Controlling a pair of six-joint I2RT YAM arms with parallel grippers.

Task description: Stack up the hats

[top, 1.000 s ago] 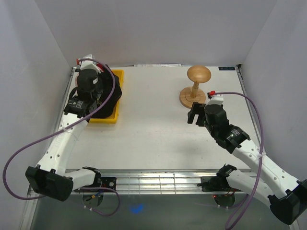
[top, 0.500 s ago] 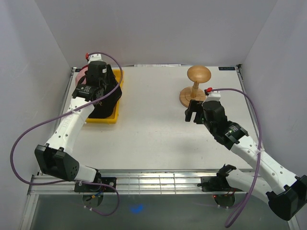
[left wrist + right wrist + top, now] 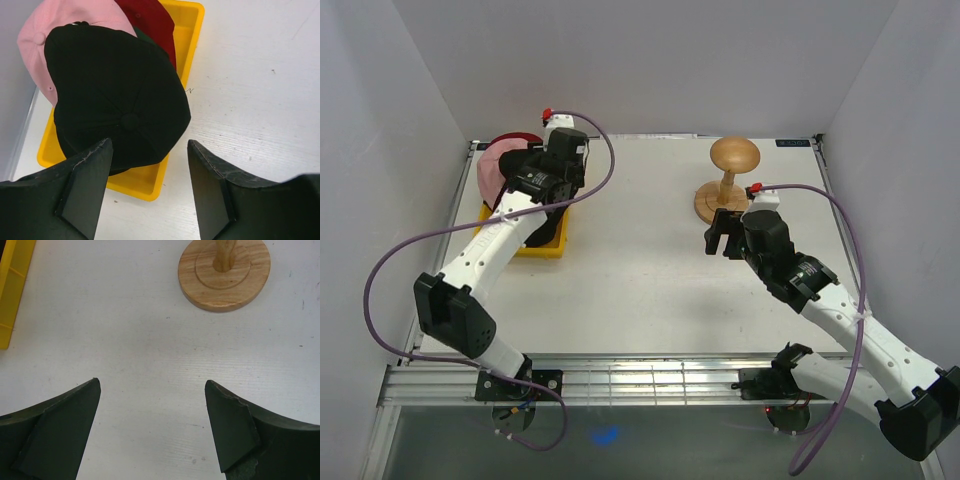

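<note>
In the tray, black cap lies over pink cap and red cap; left claw hangs wide above it; right claw wide, empty, by the stand; likely first pick; next: descend, pinch crown.

Pink hat and black hat lie in yellow tray.

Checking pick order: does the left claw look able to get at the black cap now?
Probably yes: the black cap lies topmost, uncovered, and the open left claw hangs close above it.
</note>
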